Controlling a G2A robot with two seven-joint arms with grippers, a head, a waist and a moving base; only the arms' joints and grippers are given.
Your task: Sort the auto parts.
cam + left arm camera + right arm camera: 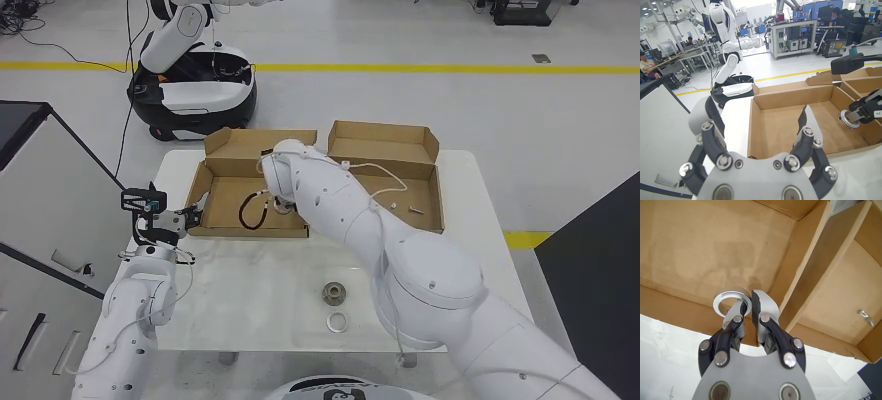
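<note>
My right gripper (748,306) is inside the left cardboard box (222,192), shut on the rim of a silver metal ring (731,303), with one finger through the ring's hole and one outside. The left wrist view has that ring (845,118) low over the box floor near the box's right wall, held by the right gripper (853,116). My left gripper (759,113) stands open and holds nothing, just outside the left box's (776,130) left wall, at the table's left side (190,215). On the table in front of the boxes lie a grey metal hub (334,293) and another silver ring (338,321).
The right cardboard box (432,190) adjoins the left one, and two small bolts lie in it. Both lids stand open at the back. A light grey panel (40,180) stands left of the table, and another robot (195,60) is parked behind it.
</note>
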